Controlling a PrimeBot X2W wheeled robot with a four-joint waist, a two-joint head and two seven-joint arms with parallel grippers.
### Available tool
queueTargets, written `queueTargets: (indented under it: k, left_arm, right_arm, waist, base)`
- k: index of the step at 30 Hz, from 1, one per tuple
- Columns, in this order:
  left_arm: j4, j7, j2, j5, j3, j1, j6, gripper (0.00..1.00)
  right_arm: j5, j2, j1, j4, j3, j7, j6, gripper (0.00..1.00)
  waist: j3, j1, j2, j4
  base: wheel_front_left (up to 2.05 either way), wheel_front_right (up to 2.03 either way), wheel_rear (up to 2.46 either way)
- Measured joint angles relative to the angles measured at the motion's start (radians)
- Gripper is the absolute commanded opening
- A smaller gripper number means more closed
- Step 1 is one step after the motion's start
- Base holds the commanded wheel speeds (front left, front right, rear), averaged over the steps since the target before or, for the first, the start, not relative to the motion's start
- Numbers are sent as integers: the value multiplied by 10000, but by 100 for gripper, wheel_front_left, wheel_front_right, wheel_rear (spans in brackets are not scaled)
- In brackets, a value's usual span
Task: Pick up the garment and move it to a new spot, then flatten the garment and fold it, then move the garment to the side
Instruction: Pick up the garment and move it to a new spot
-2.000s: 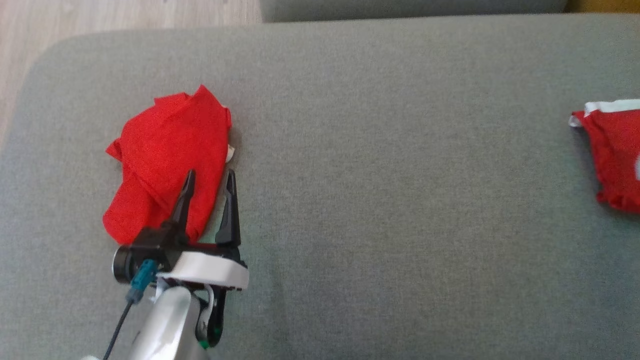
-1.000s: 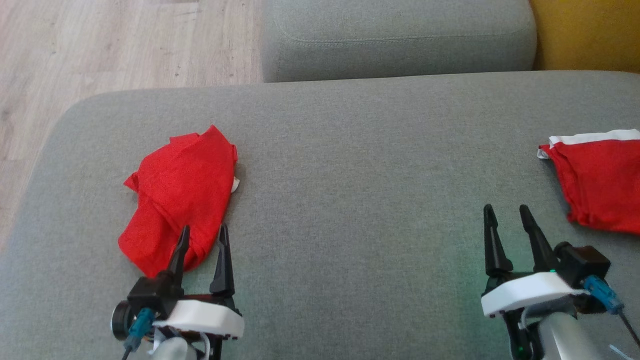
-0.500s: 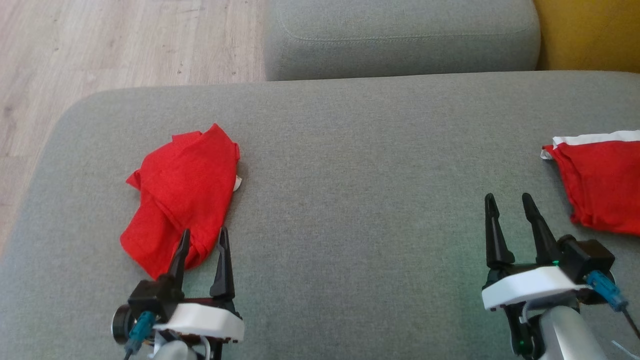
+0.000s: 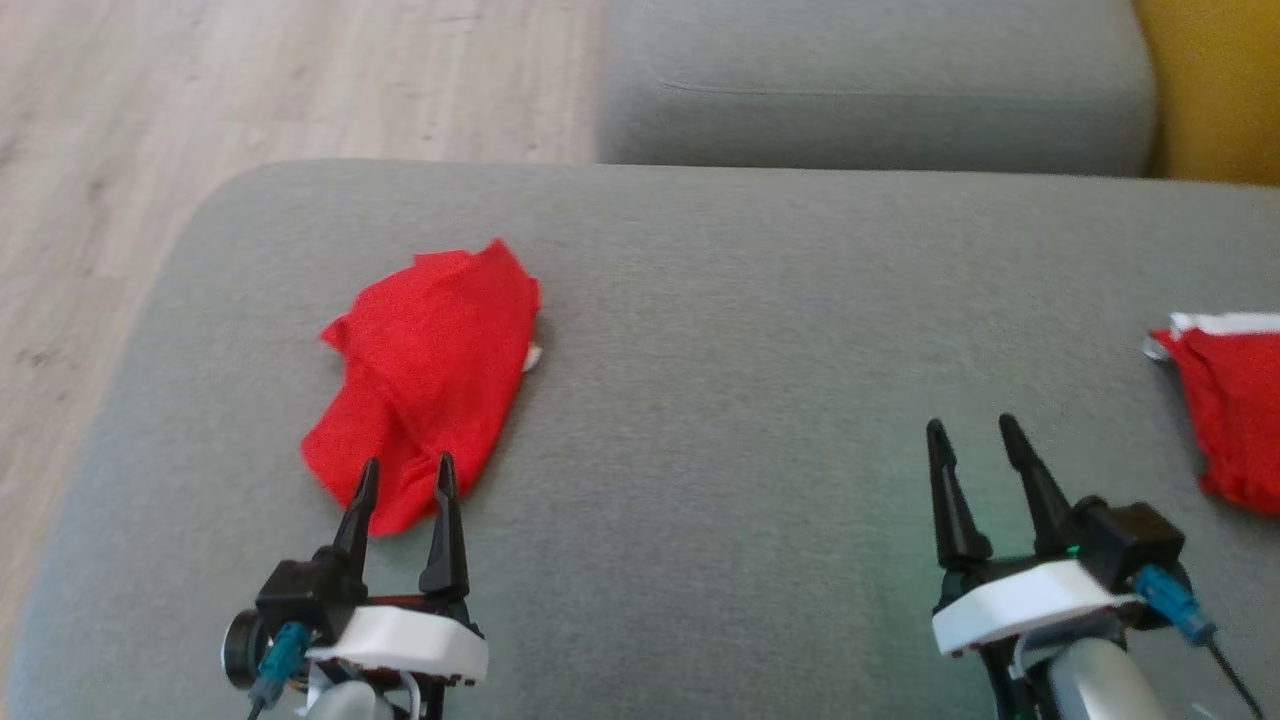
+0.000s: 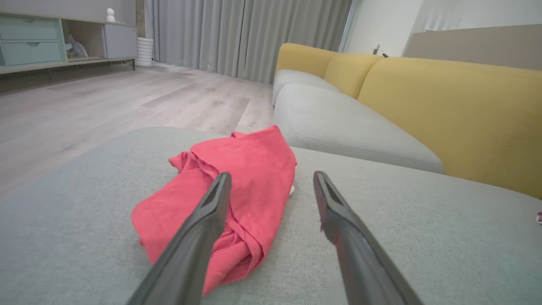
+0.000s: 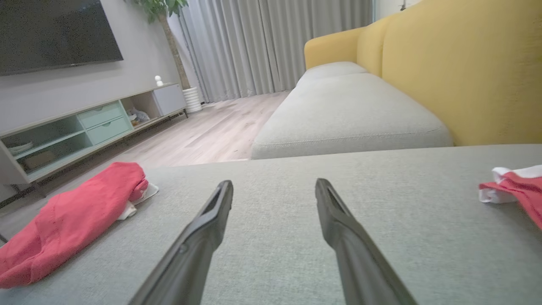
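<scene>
A crumpled red garment [image 4: 430, 370] lies on the left part of the grey cushion [image 4: 720, 400]. My left gripper [image 4: 406, 463] is open, its fingertips just over the garment's near end, with nothing between them. In the left wrist view the garment [image 5: 254, 161] sits ahead and left of the open left gripper [image 5: 272, 174]. Over bare cushion at the lower right, my right gripper [image 4: 970, 423] is open and empty. The right wrist view shows the right gripper [image 6: 274, 182] open, with the garment [image 6: 80, 216] far to its left.
A second red garment with white trim [image 4: 1235, 420] lies at the cushion's right edge, also seen from the right wrist [image 6: 521, 186]. Wooden floor [image 4: 100, 150] lies beyond the cushion's left edge. Another grey seat cushion [image 4: 870, 90] and a yellow backrest [image 4: 1220, 90] are behind.
The head camera has moved, shifting the picture. My left gripper has drawn back from over the garment to its near end. The right gripper has come into view. Both stayed open.
</scene>
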Motion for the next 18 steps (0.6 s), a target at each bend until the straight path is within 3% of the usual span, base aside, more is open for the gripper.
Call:
queueTargets:
  k: [18]
  left_arm:
    - [165, 0, 8, 236, 188, 248, -29, 100]
  right_arm:
    - [263, 2, 380, -2, 784, 0, 0, 100]
  waist:
    - [-423, -1, 0, 2093]
  base:
    - [0, 0, 0]
